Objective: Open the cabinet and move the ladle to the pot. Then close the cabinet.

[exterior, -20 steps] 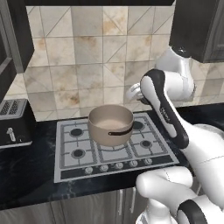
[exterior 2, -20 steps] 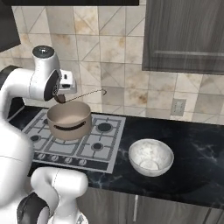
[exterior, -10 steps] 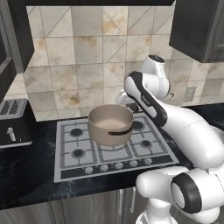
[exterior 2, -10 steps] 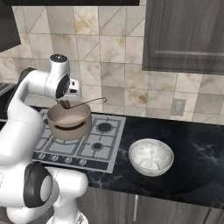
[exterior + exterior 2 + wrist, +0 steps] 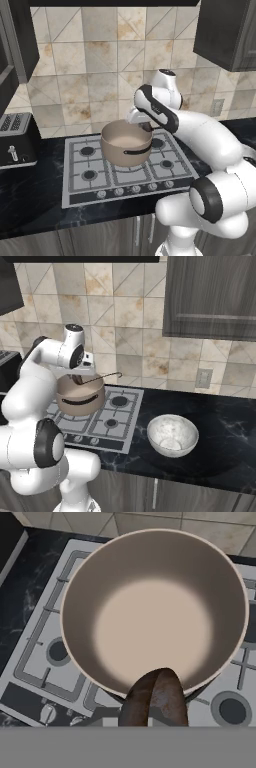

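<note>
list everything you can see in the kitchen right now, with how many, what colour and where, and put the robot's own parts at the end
pot: one, taupe-grey, paler beige inside, on the middle of the hob.
ladle: one, dark brown, bowl above the pot's rim, thin handle sticking out sideways.
hob: one, grey with dark burners, set in the counter.
counter: one, black marbled, along the tiled wall.
bowl: one, white speckled, on the counter right of the hob.
toaster: one, black, on the counter left of the hob.
wall cabinets: two, dark wood-grain, one above the bowl, one above the toaster.
wall socket: one, beige, on the tiles.
gripper: one, shut on the ladle, over the pot.
arm: one, white with dark joints.
</note>
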